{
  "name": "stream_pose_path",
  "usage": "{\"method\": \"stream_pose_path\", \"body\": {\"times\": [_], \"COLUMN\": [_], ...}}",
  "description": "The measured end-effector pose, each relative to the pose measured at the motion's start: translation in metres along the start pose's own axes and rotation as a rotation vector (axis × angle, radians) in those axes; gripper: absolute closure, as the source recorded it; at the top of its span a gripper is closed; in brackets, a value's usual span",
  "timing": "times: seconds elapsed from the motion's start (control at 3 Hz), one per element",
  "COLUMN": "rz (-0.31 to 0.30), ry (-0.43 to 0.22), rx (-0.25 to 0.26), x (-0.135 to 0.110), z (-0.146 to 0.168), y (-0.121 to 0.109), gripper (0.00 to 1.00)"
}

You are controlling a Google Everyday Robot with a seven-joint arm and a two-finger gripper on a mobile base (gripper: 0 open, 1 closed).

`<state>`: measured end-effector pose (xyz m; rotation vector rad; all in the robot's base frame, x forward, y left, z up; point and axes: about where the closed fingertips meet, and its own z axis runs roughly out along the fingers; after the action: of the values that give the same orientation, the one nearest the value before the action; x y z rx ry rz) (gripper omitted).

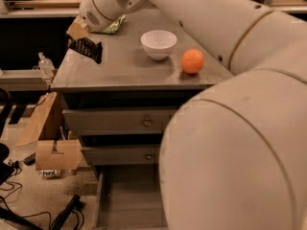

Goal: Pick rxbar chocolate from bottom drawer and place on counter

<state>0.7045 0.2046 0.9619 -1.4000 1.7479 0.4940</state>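
My gripper [79,35] hangs over the left part of the counter [129,68], shut on the rxbar chocolate [86,49], a small black bar with pale lettering held a little above the grey top. The bottom drawer [127,198] stands pulled open below, its grey floor showing nothing inside; my arm hides its right part.
A white bowl [159,43] and an orange [192,61] sit on the counter. A green crinkled snack bag [112,27] lies at the back left, behind the gripper. Two upper drawers [144,123] are closed. Cardboard pieces [53,155] and cables lie on the floor at the left.
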Motion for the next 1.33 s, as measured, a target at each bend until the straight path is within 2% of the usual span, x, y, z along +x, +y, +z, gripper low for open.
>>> {"method": "stream_pose_path", "body": {"times": [0.33, 0.67, 1.0, 1.33], "rz": [-0.018, -0.044, -0.042, -0.043], "ry": [-0.083, -0.145, -0.141, -0.140], "rx": [0.012, 0.039, 0.031, 0.027], "x": [-0.014, -0.044, -0.043, -0.043], "z": [0.007, -0.003, 0.002, 0.005], "y": [-0.041, -0.056, -0.054, -0.053], "gripper": [1.00, 0.86, 0.54, 0.30]}}
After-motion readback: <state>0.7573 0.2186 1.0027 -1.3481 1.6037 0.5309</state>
